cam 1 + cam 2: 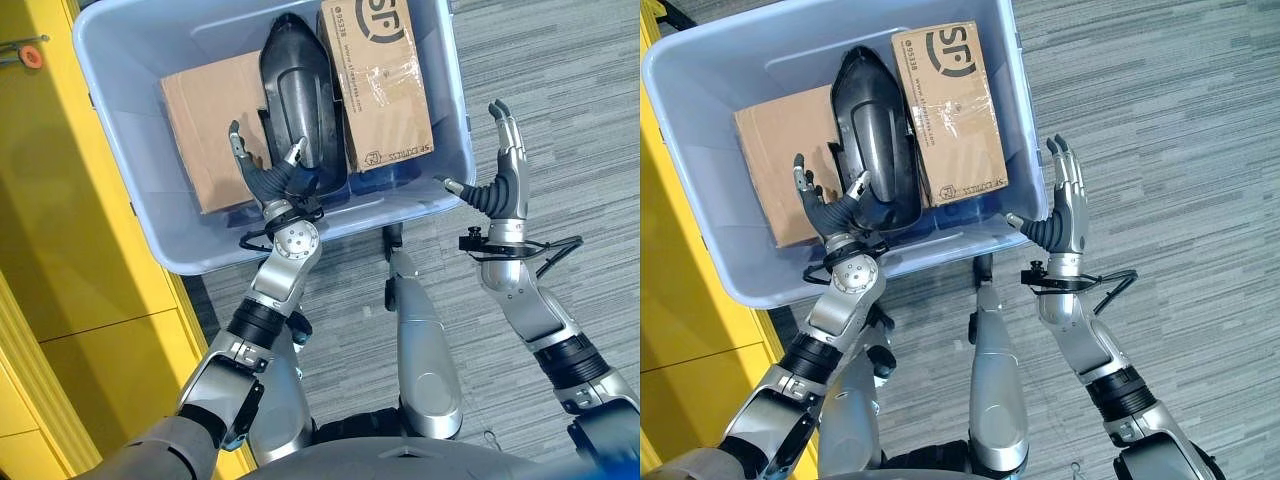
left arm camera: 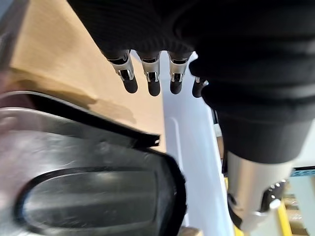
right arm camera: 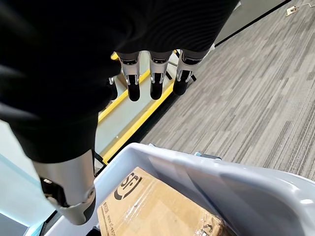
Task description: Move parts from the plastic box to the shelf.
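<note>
Left hand (image 1: pixel 268 178) reaching into plastic box (image 1: pixel 120 60) upper frame, fingers spread beside black part (image 1: pixel 300 100); right hand (image 1: pixel 503 180) hovering outside, fingers apart.

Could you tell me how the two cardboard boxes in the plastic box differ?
The printed cardboard box carries dark print and glossy tape; the plain cardboard box shows bare brown card. The printed one lies on the robot's right of the black part, the plain one on its left, beside the open left hand. Both lie flat in the plastic box.
</note>
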